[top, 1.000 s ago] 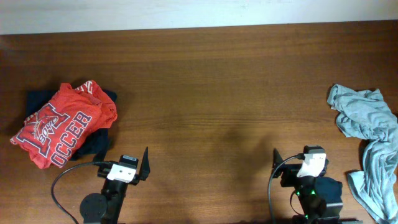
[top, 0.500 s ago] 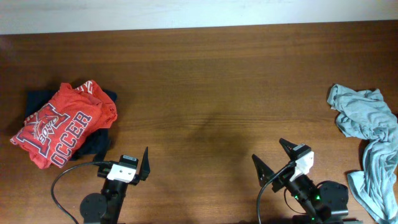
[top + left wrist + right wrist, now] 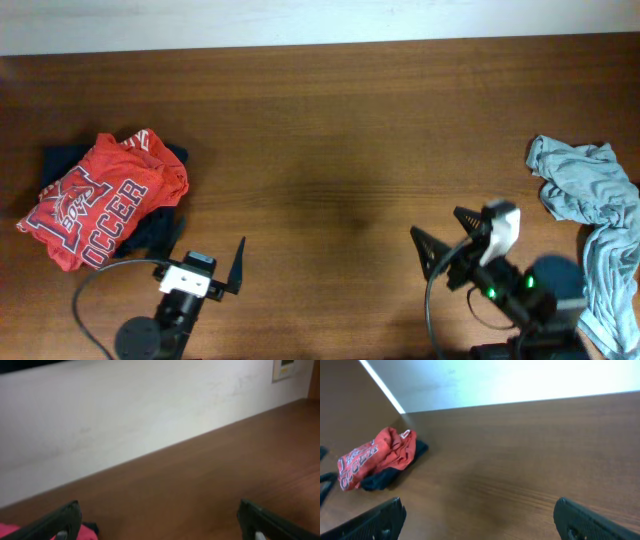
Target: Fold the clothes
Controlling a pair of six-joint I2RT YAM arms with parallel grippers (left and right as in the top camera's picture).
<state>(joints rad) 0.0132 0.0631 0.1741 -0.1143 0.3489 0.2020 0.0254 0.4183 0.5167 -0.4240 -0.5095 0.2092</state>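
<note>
Left hand [image 3: 205, 257]: fingers spread, empty, near the front edge of the desk [image 3: 330, 120].
Right hand [image 3: 446, 232]: fingers spread, empty, angled toward the desk's left side.
Grey-green T-shirt [image 3: 588, 215]: crumpled at the desk's right edge, right of the right hand. Seen in the overhead view only.
Red printed shirt [image 3: 100, 200]: heaped on a dark garment [image 3: 60, 160] at far left. Also seen in the right wrist view.
Left wrist view: mostly pale wall [image 3: 125, 410], with only a red sliver.

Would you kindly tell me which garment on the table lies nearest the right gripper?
The pale grey-green T-shirt, crumpled at the right edge of the table; the red printed shirt and the dark garment beneath it lie far off at the left.
</note>
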